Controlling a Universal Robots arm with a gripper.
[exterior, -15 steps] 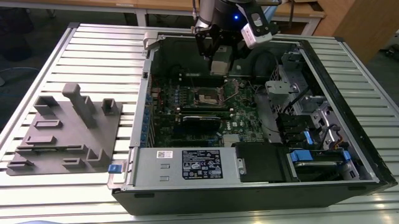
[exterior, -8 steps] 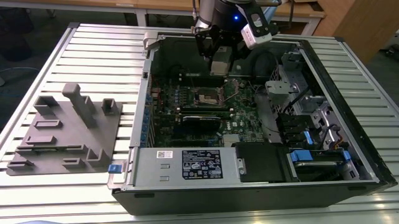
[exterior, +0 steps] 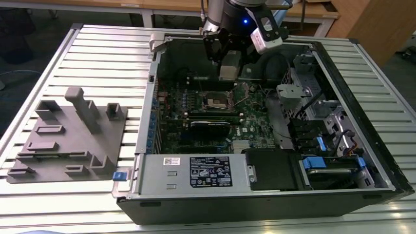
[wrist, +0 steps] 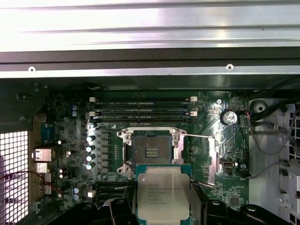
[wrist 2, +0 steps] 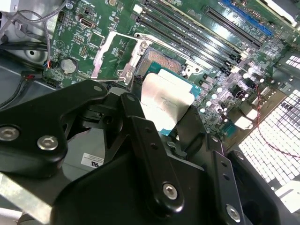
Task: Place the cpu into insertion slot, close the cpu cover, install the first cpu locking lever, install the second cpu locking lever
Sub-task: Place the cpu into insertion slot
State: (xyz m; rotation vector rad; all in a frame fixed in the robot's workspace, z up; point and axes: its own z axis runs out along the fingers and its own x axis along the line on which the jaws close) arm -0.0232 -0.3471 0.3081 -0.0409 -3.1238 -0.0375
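Observation:
My gripper (exterior: 229, 73) hangs over the back of the open computer case, above the green motherboard (exterior: 250, 122). It is shut on the cpu (wrist: 162, 193), a flat square chip with a dull silver top. Black fingers (wrist: 125, 206) press on two opposite edges of it. In the second wrist view the cpu (wrist 2: 166, 98) sits between the fingers (wrist 2: 136, 119). The insertion slot (wrist: 151, 149) lies open with its dark centre bare, a short way beyond the chip and below it. The cpu cover (wrist 2: 114, 55), a thin silver frame, is swung up off the slot (wrist 2: 164, 63).
Memory slots (wrist: 140, 107) run beside the socket. Case walls (exterior: 156, 97) ring the board, with a power supply (exterior: 195, 171) at the front and a drive cage (exterior: 318, 112) with cables at the exterior view's right. A grey fixture block (exterior: 65, 136) stands on the slatted table.

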